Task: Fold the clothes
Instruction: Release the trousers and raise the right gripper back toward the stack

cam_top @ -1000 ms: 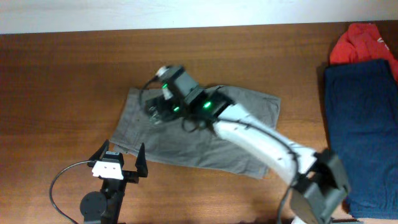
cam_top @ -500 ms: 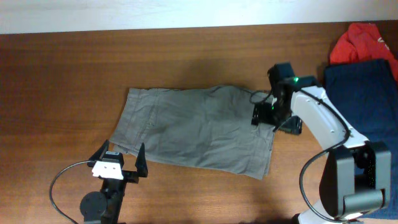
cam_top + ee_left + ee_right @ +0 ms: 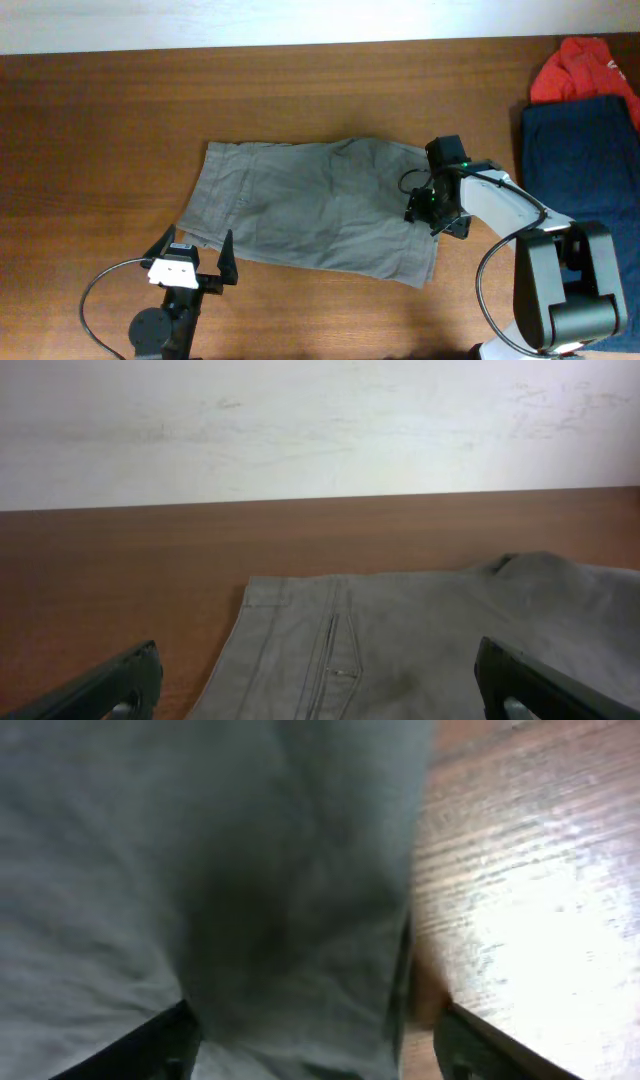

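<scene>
From where I stand, the folding looks barely begun. The grey shorts [image 3: 310, 215] lie folded in half lengthwise on the table [image 3: 100, 130], wrinkled, with one leg over the other. Off beyond the right arm a blue garment [image 3: 585, 200] and a red garment [image 3: 580, 70] sit heaped together, so by my reckoning there is plenty left to do.

The right gripper [image 3: 430, 205] is down at the shorts' hem end, its fingers [image 3: 165, 1040] spread wide and gripping nothing. In its wrist view grey cloth fills the space between and ahead of them, and the cloth's edge runs just inside the outer finger, with bare wood beyond.

The left gripper [image 3: 190, 262] hangs just off the near edge by the waistband corner, fingers [image 3: 110, 685] parted and empty. The shorts lie ahead of them, not touching.
</scene>
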